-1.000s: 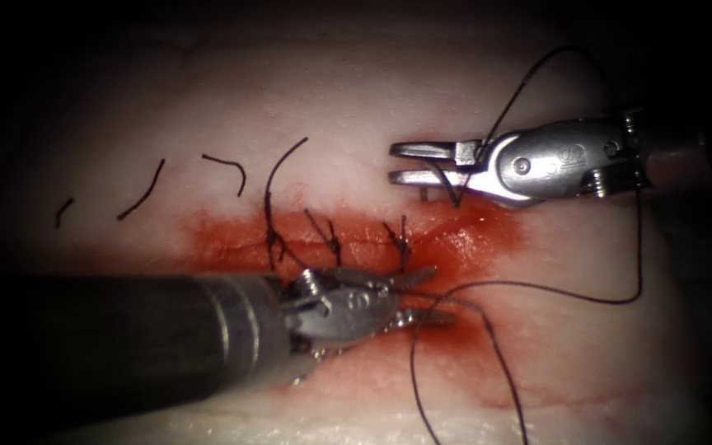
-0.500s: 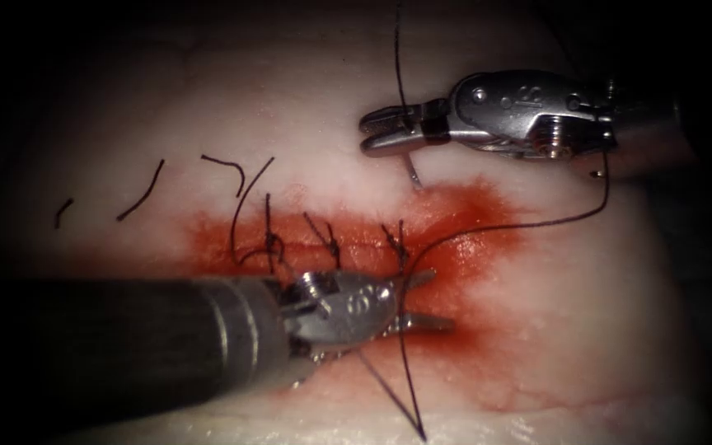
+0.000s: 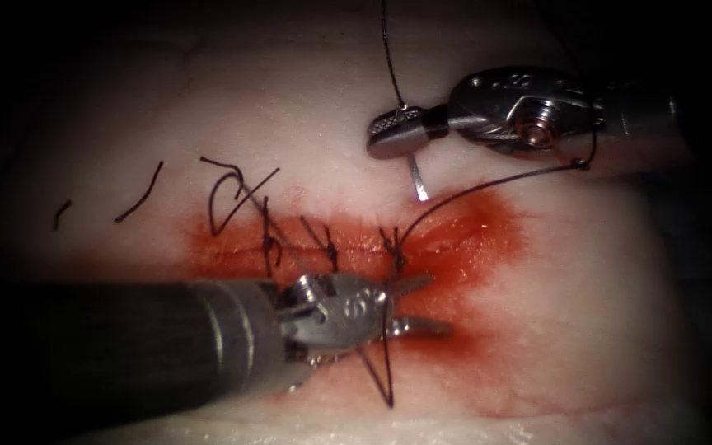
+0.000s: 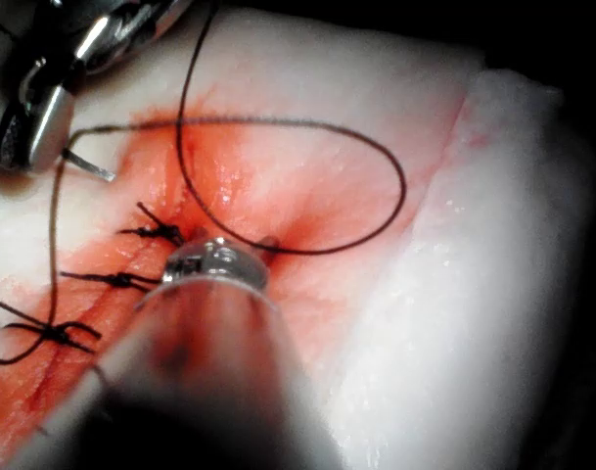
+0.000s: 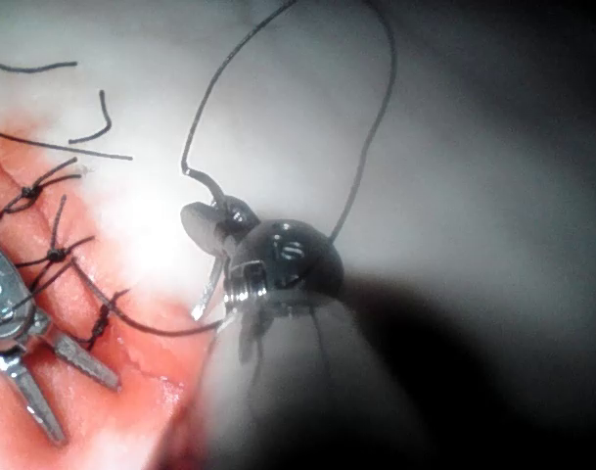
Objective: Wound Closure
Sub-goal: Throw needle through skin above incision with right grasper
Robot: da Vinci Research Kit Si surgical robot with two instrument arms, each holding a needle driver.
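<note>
R tool (image 3: 389, 134) grips needle (image 3: 416, 177), tip down.

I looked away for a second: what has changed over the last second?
The right hand rose, turned and shut on the needle, free above the tissue. The thread it trails drew tighter across the cut. The left hand stayed open beside the stitches, holding nothing.

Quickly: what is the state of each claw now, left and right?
Left claw: open, holding nothing; thread crosses over it.
Right claw: closed on the needle, which is clear of the tissue.
</note>
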